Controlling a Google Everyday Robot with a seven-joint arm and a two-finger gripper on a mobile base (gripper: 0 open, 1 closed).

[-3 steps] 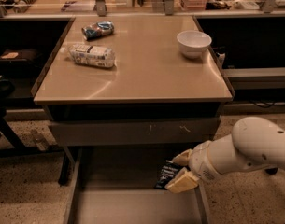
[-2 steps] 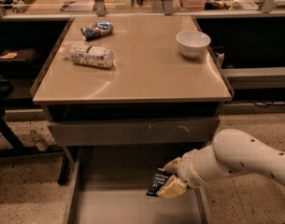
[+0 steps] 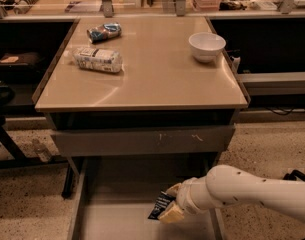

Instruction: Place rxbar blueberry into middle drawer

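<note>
The rxbar blueberry [image 3: 160, 205], a small flat bar in a black wrapper, is held between the fingers of my gripper [image 3: 171, 202]. The gripper reaches in from the right on a white arm and sits low inside the open middle drawer [image 3: 112, 223], just above the right part of its grey floor. The bar hangs tilted, its lower end close to the drawer floor. The drawer is pulled out below the grey drawer front [image 3: 142, 140] with white scuff marks.
On the tan tabletop [image 3: 157, 79] stands a white bowl [image 3: 206, 46] at the back right, and lie a blue-and-silver drink can [image 3: 104, 32] at the back left and a clear plastic bottle with a whitish printed label [image 3: 98, 59] in front of it. Thin drawer side walls [image 3: 77, 204] flank the floor.
My gripper has moved left and down into the drawer with the bar still in it, bringing the bar closer to the drawer floor.
</note>
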